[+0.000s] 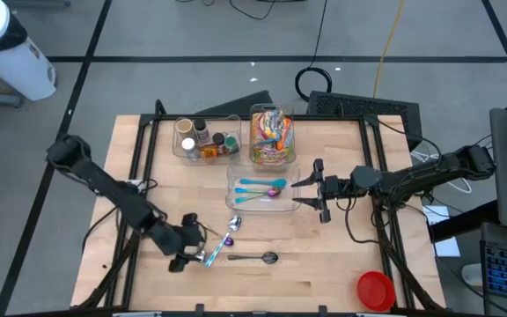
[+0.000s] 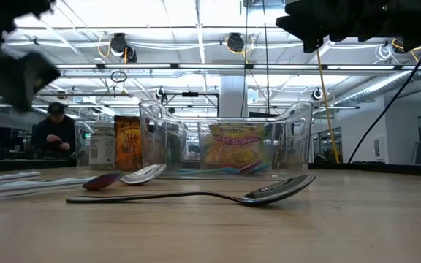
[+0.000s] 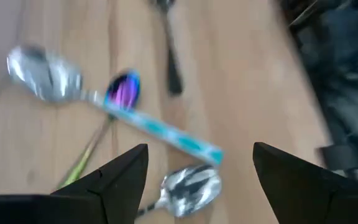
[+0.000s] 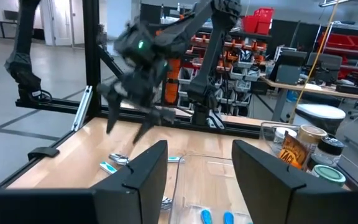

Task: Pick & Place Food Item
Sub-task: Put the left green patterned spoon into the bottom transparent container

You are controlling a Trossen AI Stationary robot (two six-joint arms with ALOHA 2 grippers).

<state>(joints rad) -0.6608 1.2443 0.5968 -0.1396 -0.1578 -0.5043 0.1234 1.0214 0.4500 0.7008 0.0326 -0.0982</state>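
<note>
Left gripper (image 1: 189, 254) hovers wide open, empty, over loose spoons (image 1: 236, 223) near the table's front edge; bare wood (image 1: 324, 273) to their right. Snack packets (image 1: 271, 136) sit in a clear bin (image 1: 271, 162) at the back, label reading "Noodle". Right gripper (image 1: 309, 195) hangs parted, empty, beside the clear tray (image 1: 262, 204).

The high view is bright and sharp. In the low view, ceiling lights (image 2: 229, 42) glare at the top, and the near table (image 2: 210, 234) is soft. The left wrist view is very blurry. The spoons (image 3: 45, 78) there look smeared.
</note>
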